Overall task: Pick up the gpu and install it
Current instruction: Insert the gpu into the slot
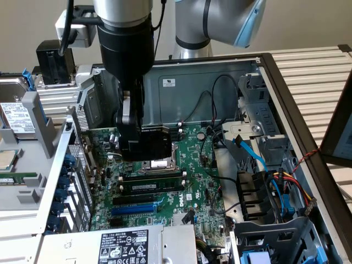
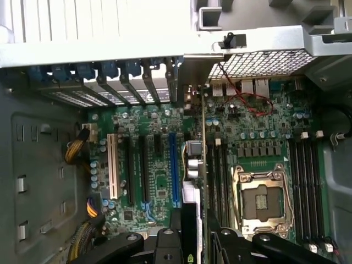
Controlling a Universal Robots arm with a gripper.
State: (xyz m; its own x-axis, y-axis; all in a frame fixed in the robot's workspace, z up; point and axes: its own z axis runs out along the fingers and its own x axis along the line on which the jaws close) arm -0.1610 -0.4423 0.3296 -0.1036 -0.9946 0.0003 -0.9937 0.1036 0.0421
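One gpu [image 1: 158, 144] held over the open computer case [image 1: 220, 74]
Inside the case lie the green motherboard [image 1: 192, 165], its bare CPU socket [image 2: 263, 201] and a power supply [image 1: 118, 245]. The arm reaches straight down between the case walls with room on each side. The hand [image 1: 131, 146] is clamped on the gpu, which stands on edge between the blue slot [image 2: 174, 165] and the socket, seemingly not yet seated.

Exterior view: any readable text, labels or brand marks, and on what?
No text can be read for certain.
power supply label: print too small.
drive label: too small.
case sticker: too small.
motherboard: white print, blurred.
gpu: nothing legible.
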